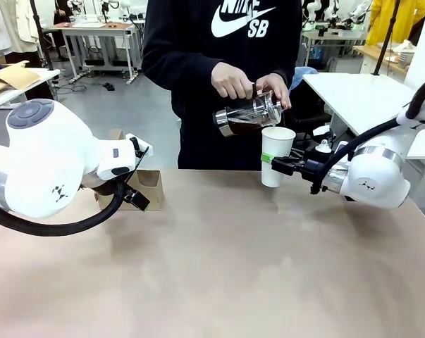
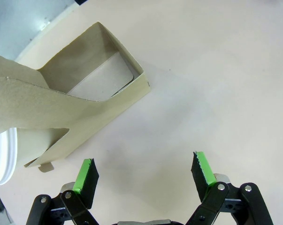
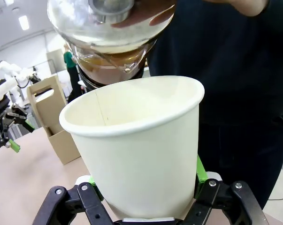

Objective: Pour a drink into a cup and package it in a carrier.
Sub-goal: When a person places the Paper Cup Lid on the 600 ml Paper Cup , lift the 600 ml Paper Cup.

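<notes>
The right gripper is clamped on the cup, its black fingers pressing green pads against opposite sides of the lower wall. The cup is smooth white paper, tapered, with a rolled rim and a thin vertical seam down its inner wall. It has no lid, and the part of the inside that shows is plain white. It leans slightly in the grip at the far right of the table; whether its base touches the top I cannot tell.

Just above the rim, the person's hands tip a jug of clear, round glass with a shiny metal lid. The drink, dark brown, is pooled toward the lowered side.

The left gripper stands open with nothing between its ridged green pads, and it hangs above bare table just beside the carrier. The carrier is matte brown cardboard, a low box with thin folded walls. One square slot is open to a paler board floor. A flat central panel rises from the box, and the right wrist view shows an oblong handle hole cut through it. The carrier sits at the far left of the table, well apart from the cup. The tabletop is a smooth, dull beige with a faint sheen.
</notes>
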{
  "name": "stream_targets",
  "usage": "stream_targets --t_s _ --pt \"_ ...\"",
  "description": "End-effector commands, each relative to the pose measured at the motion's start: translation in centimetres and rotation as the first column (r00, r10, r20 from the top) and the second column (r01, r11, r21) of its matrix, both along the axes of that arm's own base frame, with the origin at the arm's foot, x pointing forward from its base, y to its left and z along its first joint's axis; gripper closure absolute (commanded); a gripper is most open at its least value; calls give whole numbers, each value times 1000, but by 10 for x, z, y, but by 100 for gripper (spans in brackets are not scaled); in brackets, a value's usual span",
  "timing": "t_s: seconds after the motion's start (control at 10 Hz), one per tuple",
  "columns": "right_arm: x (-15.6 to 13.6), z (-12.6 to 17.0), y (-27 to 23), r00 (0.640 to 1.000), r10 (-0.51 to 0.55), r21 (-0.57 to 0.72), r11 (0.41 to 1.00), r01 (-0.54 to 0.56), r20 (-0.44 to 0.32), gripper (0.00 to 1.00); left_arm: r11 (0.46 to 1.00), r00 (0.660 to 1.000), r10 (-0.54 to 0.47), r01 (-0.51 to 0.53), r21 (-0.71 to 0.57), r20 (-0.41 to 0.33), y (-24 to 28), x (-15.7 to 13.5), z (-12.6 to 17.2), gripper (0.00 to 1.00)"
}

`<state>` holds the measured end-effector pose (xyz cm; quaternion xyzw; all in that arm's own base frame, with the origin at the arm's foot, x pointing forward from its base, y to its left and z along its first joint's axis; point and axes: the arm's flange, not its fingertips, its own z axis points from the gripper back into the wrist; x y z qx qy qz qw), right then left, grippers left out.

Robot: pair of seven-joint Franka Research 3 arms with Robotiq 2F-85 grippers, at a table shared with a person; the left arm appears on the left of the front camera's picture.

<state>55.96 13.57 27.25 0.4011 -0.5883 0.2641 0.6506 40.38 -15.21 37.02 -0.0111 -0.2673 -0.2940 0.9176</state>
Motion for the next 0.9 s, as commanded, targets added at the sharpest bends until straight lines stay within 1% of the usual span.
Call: stream_targets --t_s 0.0,0.8 --pt "-1 2 2 1000 -5 -2 1000 5 5 20 1000 1000 0 0 -2 0 0 0 0 0" --pt "-1 2 2 1000 -5 -2 1000 5 5 20 1000 1000 0 0 -2 0 0 0 0 0"
